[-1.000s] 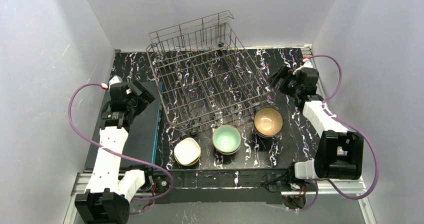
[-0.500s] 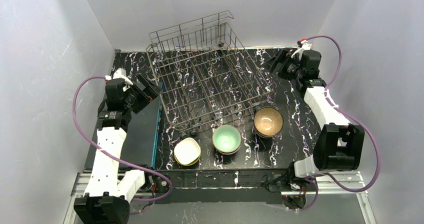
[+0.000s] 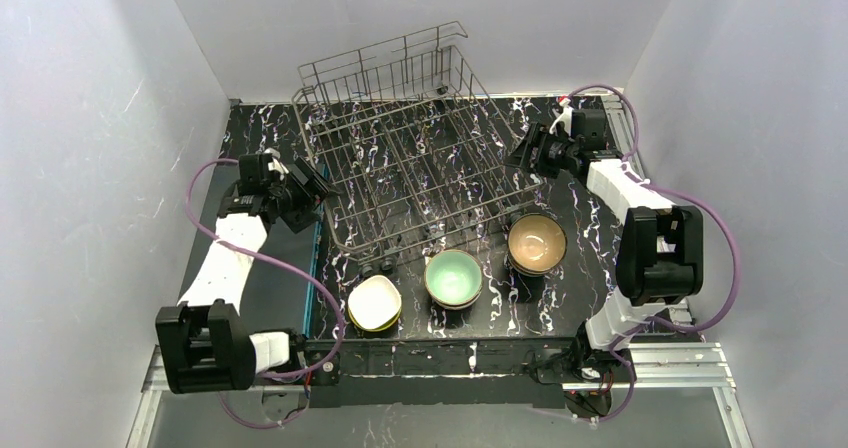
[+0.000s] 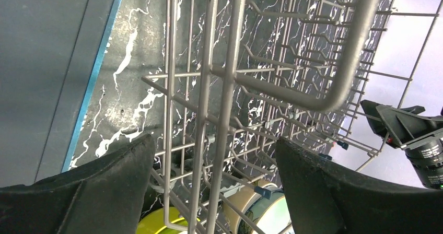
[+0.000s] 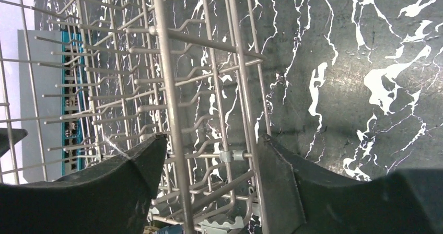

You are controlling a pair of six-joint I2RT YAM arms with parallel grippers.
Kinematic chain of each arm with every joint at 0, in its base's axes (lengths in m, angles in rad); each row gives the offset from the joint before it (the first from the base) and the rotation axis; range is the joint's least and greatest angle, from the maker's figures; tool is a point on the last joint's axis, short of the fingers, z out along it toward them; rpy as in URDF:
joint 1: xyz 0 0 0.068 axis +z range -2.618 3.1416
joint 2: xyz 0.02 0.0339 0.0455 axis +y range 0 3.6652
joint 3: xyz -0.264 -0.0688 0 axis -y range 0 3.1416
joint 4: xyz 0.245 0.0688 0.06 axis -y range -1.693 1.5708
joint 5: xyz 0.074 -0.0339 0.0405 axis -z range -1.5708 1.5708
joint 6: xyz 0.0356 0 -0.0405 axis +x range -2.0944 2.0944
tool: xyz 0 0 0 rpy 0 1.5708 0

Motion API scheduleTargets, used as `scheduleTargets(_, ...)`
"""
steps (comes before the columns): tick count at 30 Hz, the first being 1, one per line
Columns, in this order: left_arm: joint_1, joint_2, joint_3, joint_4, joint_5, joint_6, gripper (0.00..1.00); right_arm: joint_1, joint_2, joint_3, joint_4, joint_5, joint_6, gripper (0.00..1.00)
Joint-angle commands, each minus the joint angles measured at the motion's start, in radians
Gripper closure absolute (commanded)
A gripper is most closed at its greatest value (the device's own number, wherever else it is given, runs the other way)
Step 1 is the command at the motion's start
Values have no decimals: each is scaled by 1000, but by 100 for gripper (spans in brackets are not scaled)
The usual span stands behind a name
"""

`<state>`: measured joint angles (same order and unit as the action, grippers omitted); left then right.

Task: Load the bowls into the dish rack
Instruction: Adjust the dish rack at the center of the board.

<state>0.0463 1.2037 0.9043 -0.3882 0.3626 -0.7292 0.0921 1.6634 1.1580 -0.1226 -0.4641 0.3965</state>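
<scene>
White walls, black table with white marble veining, matte finish. Centre-back sits rack: grey steel wire, grid floor, bent tines, low sides, 0 bowls in it. Change over the last second: both arms swung in from the table edges to the rack's 2 sides. left gripper now straddles the left wire wall, right gripper the right wall. Both are released, only the right narrowing, not yet clamped on wire as far as I can tell. Reads as a 2-arm grab to shift the rack before loading. bowls wait in 3 stacks just in front of it: tan, mint, white-in-yellow-green. They're glossy and mostly round with smooth rims, so probably slippery
</scene>
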Motion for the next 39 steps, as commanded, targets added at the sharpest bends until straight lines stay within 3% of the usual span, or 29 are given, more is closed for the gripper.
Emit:
scheduleTargets(1,-10,35,-16,50,76,-17,19,13,23,20,-16,-79,-22,34)
scheduleTargets(6,-32,93,-6,93,111,-23,24,18,7,-9,-21,-94,-28,45)
scheduleTargets(15,-111,179,46,182,178,-39,28,17,-79,-69,-39,-110,-34,76)
scheduleTargets(21,-125,222,48,299,284,-73,26,18,-148,-123,-40,-127,-21,84)
scheduleTargets(26,-124,210,19,350,319,-92,23,18,-179,-134,-40,-111,-22,83)
scheduleTargets(33,-125,140,-29,441,391,-105,17,18,-177,-105,-42,-101,-24,70)
scheduleTargets(39,-125,9,-60,399,359,5,2,18,-176,-106,-34,-93,-23,56)
